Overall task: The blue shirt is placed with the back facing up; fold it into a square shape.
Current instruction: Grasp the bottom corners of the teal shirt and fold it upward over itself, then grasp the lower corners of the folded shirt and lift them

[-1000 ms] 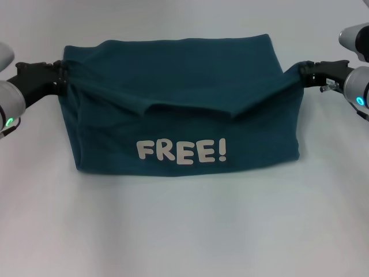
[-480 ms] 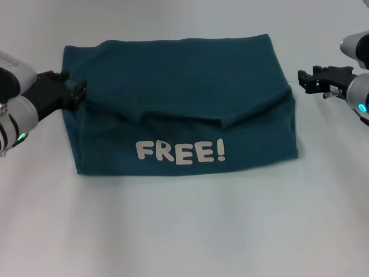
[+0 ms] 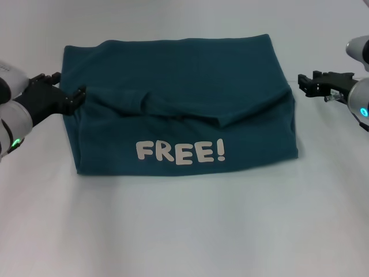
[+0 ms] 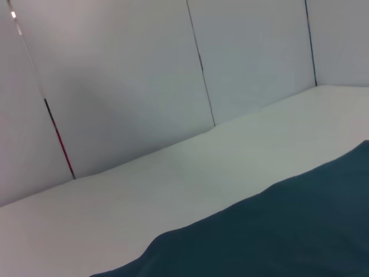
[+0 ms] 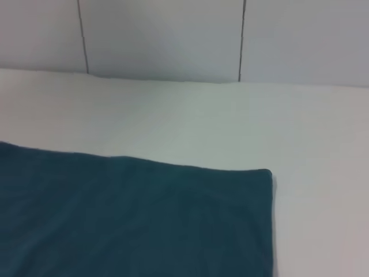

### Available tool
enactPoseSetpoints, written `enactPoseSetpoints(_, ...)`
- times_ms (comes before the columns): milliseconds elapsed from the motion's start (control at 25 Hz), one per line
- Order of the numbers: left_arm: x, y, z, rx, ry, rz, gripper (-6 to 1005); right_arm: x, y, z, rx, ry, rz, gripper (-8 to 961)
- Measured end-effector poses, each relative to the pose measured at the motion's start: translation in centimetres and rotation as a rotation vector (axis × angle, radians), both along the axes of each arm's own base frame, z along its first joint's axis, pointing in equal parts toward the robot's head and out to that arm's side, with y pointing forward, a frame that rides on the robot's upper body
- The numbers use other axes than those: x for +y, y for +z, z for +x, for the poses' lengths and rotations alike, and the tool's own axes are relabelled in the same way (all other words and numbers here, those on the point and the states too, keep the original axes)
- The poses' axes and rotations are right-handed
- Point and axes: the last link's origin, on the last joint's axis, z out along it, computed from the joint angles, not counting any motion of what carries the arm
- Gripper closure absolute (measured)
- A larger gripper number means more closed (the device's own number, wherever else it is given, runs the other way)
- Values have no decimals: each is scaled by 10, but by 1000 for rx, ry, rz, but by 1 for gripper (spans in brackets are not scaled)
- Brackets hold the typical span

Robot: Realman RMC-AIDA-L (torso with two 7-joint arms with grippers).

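The jaws of the right gripper [image 3: 302,85] stand parted and hold nothing, hanging just off the right edge of the blue shirt [image 3: 184,98]. Those of the left gripper [image 3: 78,95] sit at the shirt's left edge, touching or nearly touching the cloth, but I cannot tell whether they are parted or pinching it.

The shirt lies folded into a broad block across the middle of the white table [image 3: 184,231], its "FREE!" lettering [image 3: 181,152] showing on the near panel, with a rumpled fold ridge [image 3: 173,109] above it.

I judge it soft, light and limp, so it will sag and crease; the 2 side edges, taken through all layers, look the best holds.

Both wrist views show only cloth and table, no fingers, and the layers beneath are hidden.
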Motion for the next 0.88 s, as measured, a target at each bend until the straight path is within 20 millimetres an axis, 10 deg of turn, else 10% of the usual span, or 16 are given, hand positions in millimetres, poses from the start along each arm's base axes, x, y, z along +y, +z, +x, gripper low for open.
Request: enactPoseSetpoints(880,-41,13,12,-156,25,-294,420,-44,30,-26,166,14,-189,580)
